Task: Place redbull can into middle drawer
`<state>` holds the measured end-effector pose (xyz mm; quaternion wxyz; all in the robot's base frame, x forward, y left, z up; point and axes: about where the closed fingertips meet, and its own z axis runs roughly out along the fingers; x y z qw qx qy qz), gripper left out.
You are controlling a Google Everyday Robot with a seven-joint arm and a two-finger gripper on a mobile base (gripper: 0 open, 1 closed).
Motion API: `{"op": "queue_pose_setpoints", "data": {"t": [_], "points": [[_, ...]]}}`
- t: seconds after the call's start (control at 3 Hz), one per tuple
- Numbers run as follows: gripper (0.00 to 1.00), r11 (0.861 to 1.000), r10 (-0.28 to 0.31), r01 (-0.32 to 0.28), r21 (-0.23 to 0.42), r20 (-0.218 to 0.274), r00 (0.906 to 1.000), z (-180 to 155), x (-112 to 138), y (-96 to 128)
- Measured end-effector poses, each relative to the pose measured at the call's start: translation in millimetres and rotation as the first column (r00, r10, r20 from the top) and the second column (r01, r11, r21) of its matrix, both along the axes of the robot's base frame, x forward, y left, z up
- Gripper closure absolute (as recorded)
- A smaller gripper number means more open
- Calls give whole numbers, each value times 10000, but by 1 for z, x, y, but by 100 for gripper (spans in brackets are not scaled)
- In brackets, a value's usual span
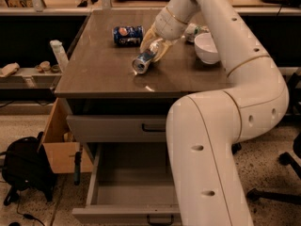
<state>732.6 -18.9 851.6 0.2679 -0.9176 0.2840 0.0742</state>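
The redbull can (143,61), slim and silver-blue, is tilted over the tabletop with its shiny top facing the front left. My gripper (156,45) is at the can's far end, its yellowish fingers closed around the can's body. The middle drawer (106,182) stands pulled open below the table. Its deep grey tray shows and its dark bar handle (157,219) is at the front edge. The arm's big white links cover the drawer's right part.
A stubby dark blue can (127,35) lies on its side just behind and left of the gripper. A white bowl (207,48) sits to the right. A closed grey drawer front (115,128) is above the open one. A cardboard box (59,142) and black bag (26,171) are on the floor at left.
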Motion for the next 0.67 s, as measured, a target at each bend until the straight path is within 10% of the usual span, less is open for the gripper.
{"op": "queue_pose_setpoints", "data": {"t": [0.67], "points": [[100,9969,-229,188,765,537,9983,8,12,1]]}}
